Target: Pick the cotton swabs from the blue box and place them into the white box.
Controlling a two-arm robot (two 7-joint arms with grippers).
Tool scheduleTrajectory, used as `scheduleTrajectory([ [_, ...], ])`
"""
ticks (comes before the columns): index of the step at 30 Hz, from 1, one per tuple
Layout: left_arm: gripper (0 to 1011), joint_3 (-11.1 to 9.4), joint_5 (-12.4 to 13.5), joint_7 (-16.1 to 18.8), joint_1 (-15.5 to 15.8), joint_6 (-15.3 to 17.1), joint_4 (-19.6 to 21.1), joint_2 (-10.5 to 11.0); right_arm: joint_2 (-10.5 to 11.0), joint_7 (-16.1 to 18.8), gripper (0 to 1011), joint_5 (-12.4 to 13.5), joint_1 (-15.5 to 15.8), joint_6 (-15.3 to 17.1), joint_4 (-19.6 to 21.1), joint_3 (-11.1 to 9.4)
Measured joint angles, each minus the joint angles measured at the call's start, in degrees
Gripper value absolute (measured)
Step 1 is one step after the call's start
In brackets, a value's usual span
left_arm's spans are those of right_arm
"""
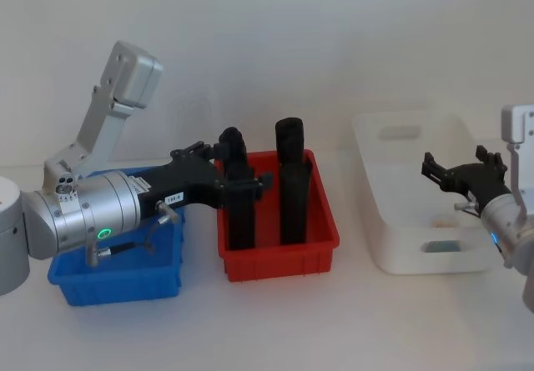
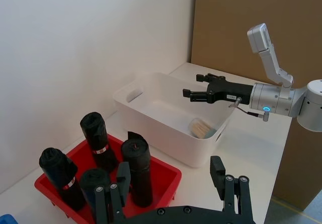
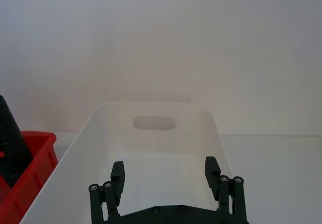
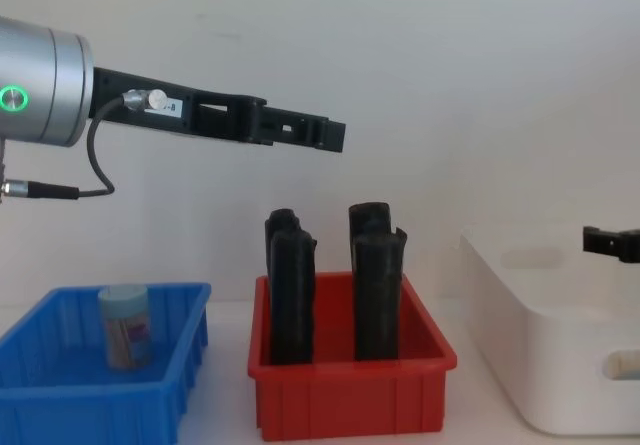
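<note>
One jar of cotton swabs (image 4: pixel 125 325) stands upright in the blue box (image 4: pixel 60 405), with a pale lid and a pinkish label. A second jar (image 2: pixel 201 128) lies on its side in the white box (image 2: pixel 151 116). My left gripper (image 2: pixel 168 183) is open and empty, held high over the red bin, well past the blue box (image 1: pixel 125 283); from the chest it shows as a long black finger bar (image 4: pixel 330 135). My right gripper (image 3: pixel 164 176) hovers open and empty above the white box (image 3: pixel 151 143), near its right side (image 1: pixel 434 171).
A red bin (image 1: pixel 279 258) with several tall black upright rolls (image 1: pixel 292 179) stands between the blue box and the white box (image 1: pixel 400 238). A wall runs close behind the table. Bare table lies in front of the boxes.
</note>
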State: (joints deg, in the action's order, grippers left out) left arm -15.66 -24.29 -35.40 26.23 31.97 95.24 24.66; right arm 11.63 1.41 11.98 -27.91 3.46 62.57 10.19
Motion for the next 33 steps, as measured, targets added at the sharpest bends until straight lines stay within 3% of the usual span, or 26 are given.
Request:
scheduleTrajectory([
  [15, 1004, -0.4, 0.4, 1.3, -0.5, -1.2, -0.1, -0.1, 0.6, -0.3, 1001, 0.6, 2.0, -1.5, 3.5, -0.3],
  [33, 1004, -4.0, 5.0, 13.5, -5.0, -12.1, -0.8, -1.1, 3.0, 0.6, 1002, 1.9, 10.9, -1.5, 15.3, 0.8],
])
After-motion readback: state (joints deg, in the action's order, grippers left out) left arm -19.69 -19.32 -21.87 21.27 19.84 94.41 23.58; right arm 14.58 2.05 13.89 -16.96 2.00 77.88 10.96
